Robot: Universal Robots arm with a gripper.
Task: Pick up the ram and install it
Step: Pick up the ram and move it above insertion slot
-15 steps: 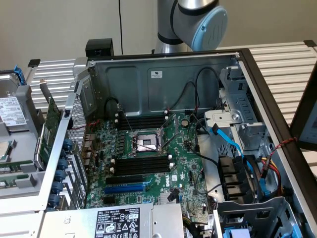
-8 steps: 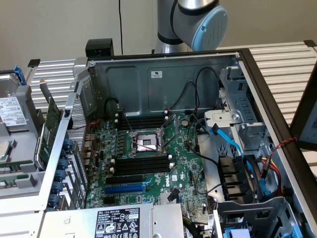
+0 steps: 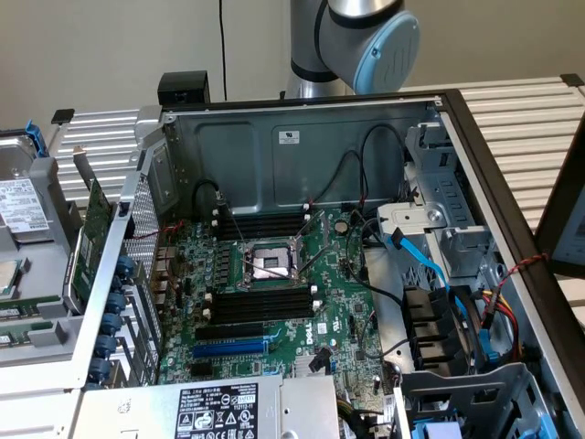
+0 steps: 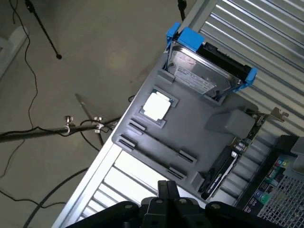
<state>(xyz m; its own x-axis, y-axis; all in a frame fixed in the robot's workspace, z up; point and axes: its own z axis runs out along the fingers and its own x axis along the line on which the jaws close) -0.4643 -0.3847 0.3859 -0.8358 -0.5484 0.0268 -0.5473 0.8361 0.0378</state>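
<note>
My gripper (image 4: 166,186) is shut with nothing between its black fingers. It hangs high above a grey parts tray (image 4: 199,118). At the exterior view's left edge the same tray (image 3: 41,315) holds a thin greenish strip (image 3: 14,315) in its long slot, which looks like the ram. The open computer case (image 3: 302,137) lies beside the tray, with black memory slots (image 3: 260,304) on the green motherboard below the processor socket (image 3: 270,265). The arm's grey and blue joint (image 3: 366,37) rises behind the case.
The tray also carries a hard drive (image 4: 204,71) in a blue bracket, a square processor chip (image 4: 156,105) and a green expansion card (image 4: 237,147) standing on edge. Cables and a stand lie on the floor (image 4: 71,123). Blue and black cables cross the case's right side (image 3: 430,265).
</note>
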